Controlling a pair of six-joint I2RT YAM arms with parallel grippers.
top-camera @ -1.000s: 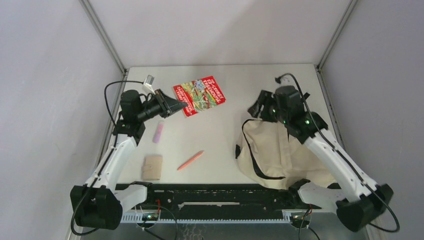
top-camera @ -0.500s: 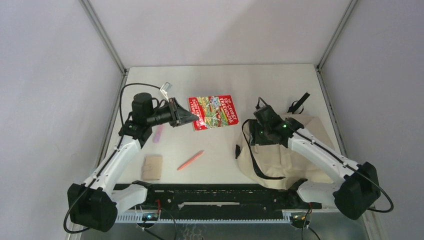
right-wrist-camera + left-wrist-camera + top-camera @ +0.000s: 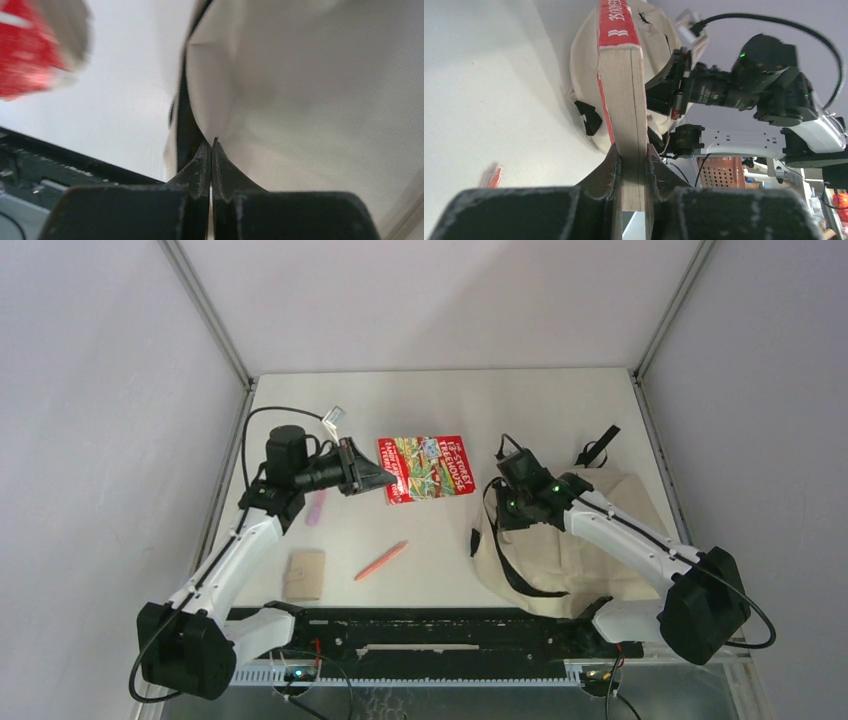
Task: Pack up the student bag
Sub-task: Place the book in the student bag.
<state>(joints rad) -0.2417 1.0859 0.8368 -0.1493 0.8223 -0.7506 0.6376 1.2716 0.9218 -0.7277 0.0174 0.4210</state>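
Note:
The student bag (image 3: 585,540), cream canvas with black straps, lies flat at the right of the table. My right gripper (image 3: 506,508) is at its left edge. In the right wrist view the gripper (image 3: 211,145) is shut, and the bag's cream fabric (image 3: 310,90) folds down into its tips beside the black zipper edge. My left gripper (image 3: 383,478) is shut on a red book (image 3: 432,467) and holds it above the table left of the bag. In the left wrist view the fingers (image 3: 610,165) clamp the book's page edge (image 3: 624,100), with the bag (image 3: 584,75) beyond it.
A pink marker (image 3: 316,506), an orange pencil (image 3: 381,560) and a brown cardboard piece (image 3: 306,574) lie at the left front. A black strap end (image 3: 597,448) lies behind the bag. Grey walls close in the table on three sides.
My left arm carried the red book rightward toward the bag. My right arm moved from behind the bag to its left edge and its jaws went from open to shut there.

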